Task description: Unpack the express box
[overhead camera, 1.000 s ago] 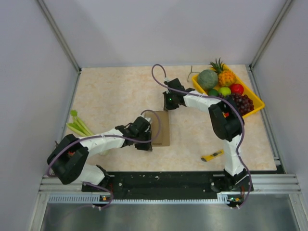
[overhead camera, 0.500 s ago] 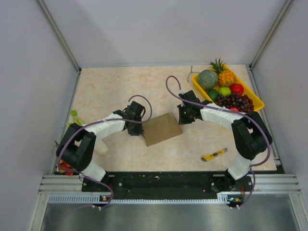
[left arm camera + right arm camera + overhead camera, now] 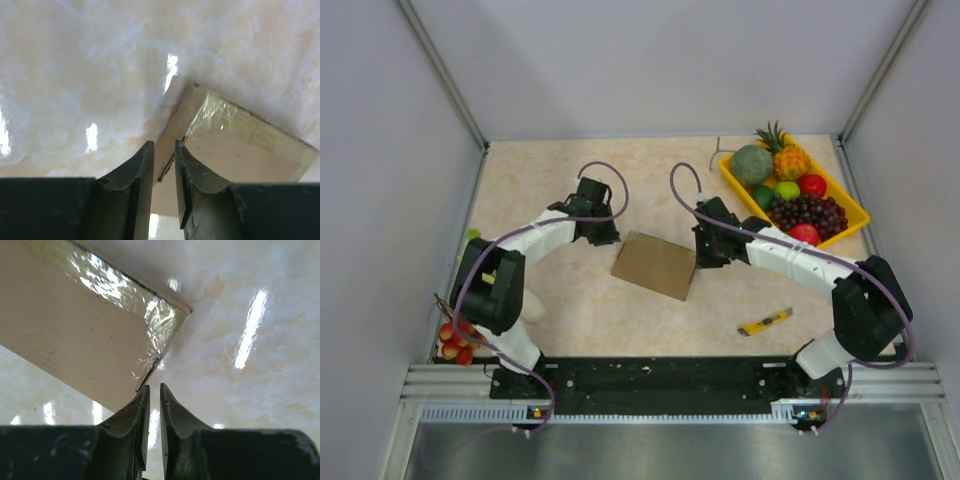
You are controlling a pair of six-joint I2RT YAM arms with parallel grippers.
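Observation:
The express box (image 3: 655,265), a flat brown cardboard mailer, lies closed and skewed on the table's middle. My left gripper (image 3: 608,238) is at the box's far-left corner, with the jaws nearly together. In the left wrist view the taped box corner (image 3: 240,150) lies just past my fingertips (image 3: 164,150); nothing is clamped between them. My right gripper (image 3: 704,256) is at the box's right corner. In the right wrist view the box (image 3: 65,335) lies up and left of my near-closed tips (image 3: 154,390), which hold nothing.
A yellow tray (image 3: 850,205) of fruit stands at the back right. A yellow utility knife (image 3: 761,322) lies near the front right. A cluster of red fruit (image 3: 453,340) and a green stalk tip (image 3: 472,236) are at the left edge.
The box has turned from lengthwise to skewed, staying in the middle. My left gripper swung from its near-left side to its far-left corner. My right gripper moved from behind it to its right corner.

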